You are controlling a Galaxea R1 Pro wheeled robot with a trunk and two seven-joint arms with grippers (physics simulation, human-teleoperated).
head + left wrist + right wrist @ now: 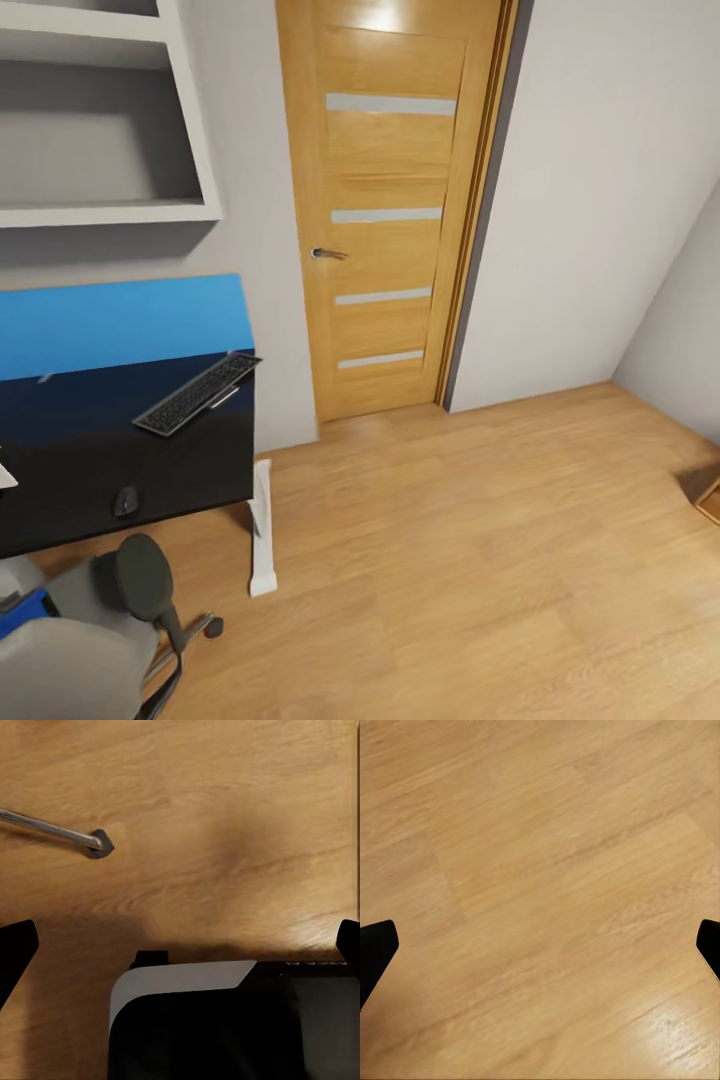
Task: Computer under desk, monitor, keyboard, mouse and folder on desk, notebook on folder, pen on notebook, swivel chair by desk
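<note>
From the head view we see the desk (90, 470) at about nine o'clock, its black top backed by the blue panel, with the keyboard (198, 393) lying askew near the desk's right end and the mouse (126, 501) well apart from it, nearer the front edge. At seven o'clock stands the swivel chair (70, 650), just in front of the desk, and a sliver of the blue folder (20, 612) shows on its seat. A wooden door (390, 200) stands at twelve o'clock. In the left wrist view our left gripper (180, 945) has its fingertips spread wide with nothing between them, above wooden floor (210, 810) and a chrome chair leg (52, 831). Our right gripper (540, 945) is likewise spread wide and empty over the floor.
</note>
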